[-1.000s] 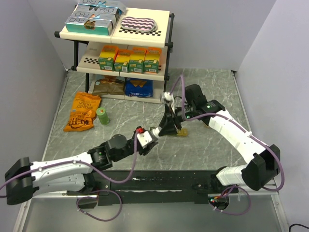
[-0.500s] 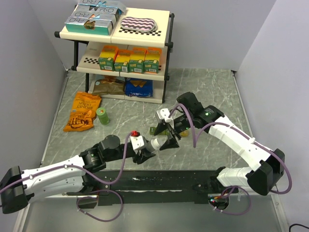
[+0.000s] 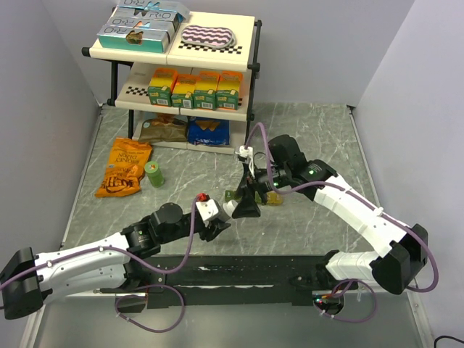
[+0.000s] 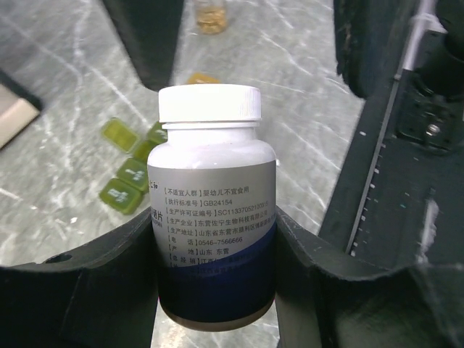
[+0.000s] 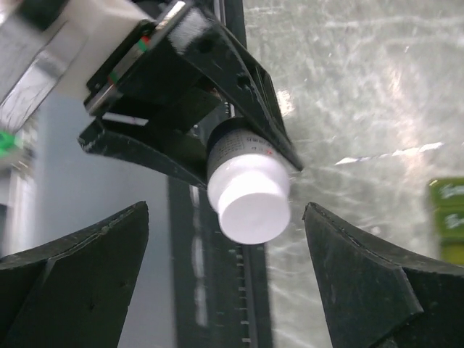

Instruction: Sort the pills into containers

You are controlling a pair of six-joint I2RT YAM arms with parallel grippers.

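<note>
Both fingers of the left gripper (image 4: 214, 243) are clamped on the lower half of the pill bottle (image 4: 214, 181), a light, stiff, probably slick plastic body best taken by its white cap (image 4: 210, 103), which sits centred ahead of the spread fingers of the right gripper (image 5: 225, 210), touching neither, with the green containers (image 4: 130, 174) on the table (image 4: 304, 72) beyond.

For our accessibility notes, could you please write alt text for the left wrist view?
A white-capped pill bottle with a Chinese-printed label, dark blue at the bottom, is clamped between the black fingers of the left gripper. Behind it, green box compartments lie on the grey marbled table.
</note>
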